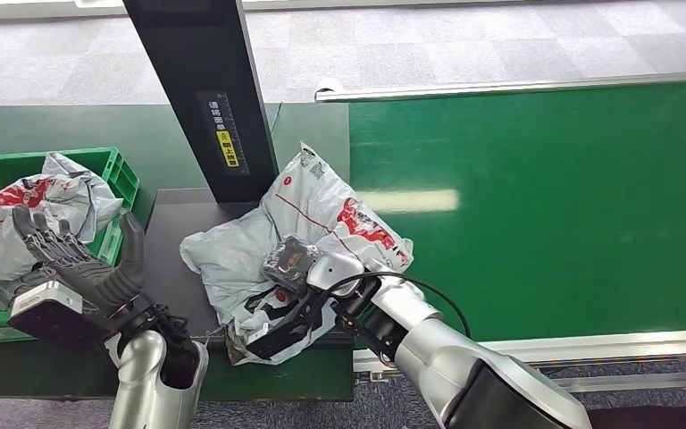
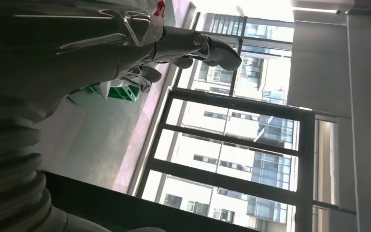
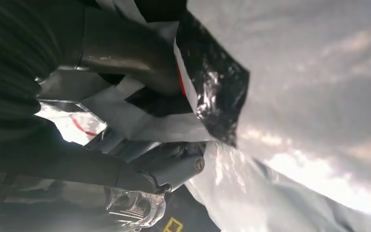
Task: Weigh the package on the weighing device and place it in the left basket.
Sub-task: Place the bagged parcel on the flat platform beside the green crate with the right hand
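Observation:
A crumpled grey package (image 1: 308,210) with red print lies on the dark platform of the weighing device (image 1: 165,246), in front of its black column (image 1: 201,89). My right hand (image 1: 290,295) is at the package's near edge. In the right wrist view the open thumb (image 3: 125,53) and fingers (image 3: 174,164) lie against a fold of the package (image 3: 319,72) without gripping it. My left hand (image 1: 76,259) is raised off the table with fingers spread and holds nothing. It hovers in front of the green basket (image 1: 116,170) at the left. The left wrist view shows its fingers (image 2: 198,46) stretched out.
The green basket holds other grey packages (image 1: 36,201) with red print. A wide green conveyor belt (image 1: 545,206) with a metal rim runs along the right of the scale. Grey tiled floor lies beyond.

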Controlling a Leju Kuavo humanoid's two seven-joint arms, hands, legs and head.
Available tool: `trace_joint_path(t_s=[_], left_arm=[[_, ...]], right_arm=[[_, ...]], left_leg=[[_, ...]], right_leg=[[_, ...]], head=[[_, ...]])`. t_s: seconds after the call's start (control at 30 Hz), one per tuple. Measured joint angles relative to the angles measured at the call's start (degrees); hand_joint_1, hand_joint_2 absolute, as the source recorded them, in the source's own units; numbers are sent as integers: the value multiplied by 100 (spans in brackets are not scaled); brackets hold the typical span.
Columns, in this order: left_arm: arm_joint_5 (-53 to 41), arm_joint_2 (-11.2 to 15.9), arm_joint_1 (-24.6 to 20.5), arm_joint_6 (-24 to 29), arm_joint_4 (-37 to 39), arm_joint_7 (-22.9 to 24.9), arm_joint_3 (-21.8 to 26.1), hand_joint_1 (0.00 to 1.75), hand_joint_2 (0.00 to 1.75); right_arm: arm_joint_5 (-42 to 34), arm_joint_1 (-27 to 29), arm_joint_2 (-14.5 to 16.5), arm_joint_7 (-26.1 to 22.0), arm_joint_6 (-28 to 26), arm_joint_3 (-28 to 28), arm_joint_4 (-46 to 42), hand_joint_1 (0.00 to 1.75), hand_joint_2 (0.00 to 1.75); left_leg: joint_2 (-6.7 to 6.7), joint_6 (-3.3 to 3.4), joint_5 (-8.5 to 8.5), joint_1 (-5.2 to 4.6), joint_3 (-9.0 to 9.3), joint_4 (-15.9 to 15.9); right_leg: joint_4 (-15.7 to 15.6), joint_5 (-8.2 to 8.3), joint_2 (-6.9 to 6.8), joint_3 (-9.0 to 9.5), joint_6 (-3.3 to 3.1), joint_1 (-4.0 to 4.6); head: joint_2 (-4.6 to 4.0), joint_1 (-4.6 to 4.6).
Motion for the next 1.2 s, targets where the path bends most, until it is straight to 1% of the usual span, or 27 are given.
trace_joint_path(t_s=[0.07,0.2,0.33,0.47,0.57,0.7,0.77,0.87,0.93,0.97,1.2], left_arm=[[55,0,0,-22,-14,0,5,0,175],[34,0,-1,-43,-38,0,26,0,175],[-42,0,-26,-43,-45,0,46,0,175],[-72,1,-67,-48,-44,0,44,0,175],[-135,17,-96,-78,15,0,-21,0,175],[-231,62,-172,-114,271,0,-192,0,175],[-247,88,-226,-197,494,0,-293,0,175],[-297,146,-361,-442,1036,26,-467,0,175],[-508,196,-469,-575,1431,171,-611,0,175],[-711,223,-524,-624,1623,316,-695,0,175],[-2704,390,-859,-1029,2868,1762,-1242,0,175]], right_arm=[[-179,15,-8,-146,-224,16,63,0,175],[-734,60,-48,-661,-786,-101,118,0,175],[-1329,107,-76,-1077,-1447,-454,92,0,175],[-1906,226,-120,-1522,-1861,-923,-103,0,175],[-2286,403,-189,-1829,-1966,-1325,-372,0,175],[-2631,647,-309,-2058,-1962,-1810,-787,0,175],[-2810,764,-373,-2143,-1940,-2043,-1003,0,175],[-3008,914,-482,-2217,-1880,-2363,-1317,0,175],[-3105,998,-560,-2235,-1812,-2563,-1529,0,175],[-3140,1035,-599,-2235,-1785,-2668,-1635,0,175],[-3322,1312,-838,-2188,-1625,-3425,-2413,0,175]], left_leg=[[1,0,0,0,0,0],[2,0,0,0,1,0],[2,0,0,0,1,0],[1,0,0,0,2,1],[1,0,0,0,1,1],[2,0,0,-1,1,1],[2,0,0,-1,2,2],[-2,1,0,-2,2,2],[-3,1,0,-2,2,3],[-3,1,0,-2,2,3],[-5,1,-1,-2,1,4]], right_leg=[[0,0,0,0,0,0],[0,0,1,0,0,0],[0,0,1,0,0,0],[0,0,1,-1,0,0],[0,0,0,-1,0,0],[-1,0,0,0,0,-1],[-2,1,0,0,0,-1],[-2,2,-1,2,1,-2],[-2,3,0,2,1,-2],[-2,3,0,2,1,-2],[-2,3,0,1,1,-2]], head=[[0,-1],[0,-1],[0,0],[0,-1],[0,1],[0,1],[0,0],[0,0],[0,1],[0,-1],[0,1]])
